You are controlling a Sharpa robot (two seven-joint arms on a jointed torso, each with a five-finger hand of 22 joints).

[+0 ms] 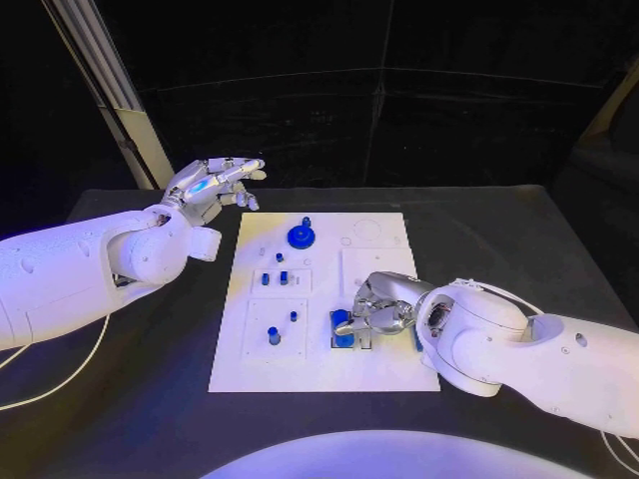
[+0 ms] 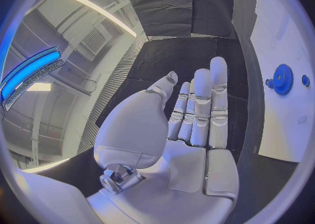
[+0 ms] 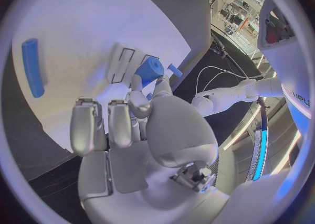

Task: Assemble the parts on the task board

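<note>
Task board is sitting flat in the middle of the black desk, long side running away from the robot. Up near its far end there's a blue gear with a small knob, and a few small blue pegs stand in the left half, some inside outlined rectangles.

Right hand is down on the board's near-middle, fingers curled around a blue cylinder part, so it's holding that one. In the right wrist view a long blue rod lies loose on the white surface, well apart from the hand.

Left hand hovers off the board's far-left corner, above the desk, fingers stretched out straight and side by side, nothing in them. The left wrist view catches the gear off to the side of that hand.
</note>
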